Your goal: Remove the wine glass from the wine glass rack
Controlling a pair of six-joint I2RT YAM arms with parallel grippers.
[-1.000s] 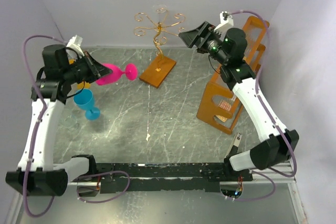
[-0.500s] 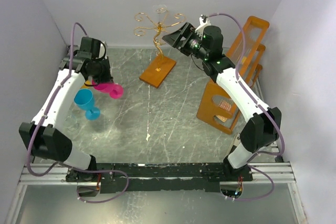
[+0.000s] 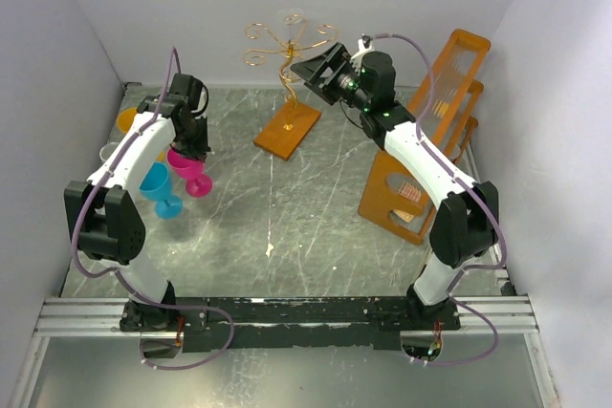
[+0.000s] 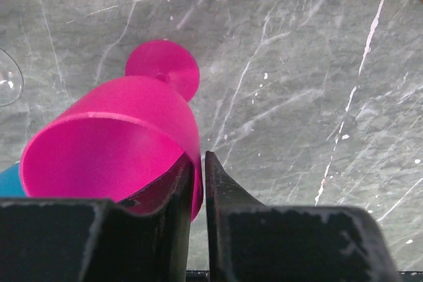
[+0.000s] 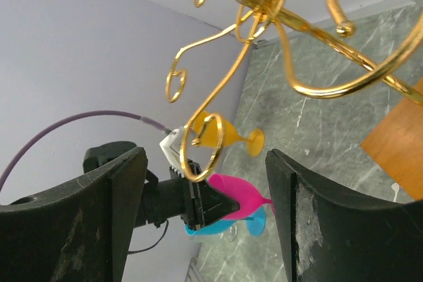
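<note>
Grey marble table (image 3: 287, 207) up front, at its left the left gripper (image 4: 199, 163) pinching the pink wine glass (image 4: 119, 143) by its rim beside a blue glass (image 3: 158, 188), and farther back the right gripper (image 5: 205, 163) gaping wide at the wine glass rack (image 3: 286, 74).

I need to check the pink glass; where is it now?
The pink glass is on the left side of the top view, pinched at its rim by the left gripper, just right of the blue glass.

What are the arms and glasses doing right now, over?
Left tool shut on pink glass rim, upright beside blue glass. Right tool open at gold rack. Clear glass hangs on top.
</note>
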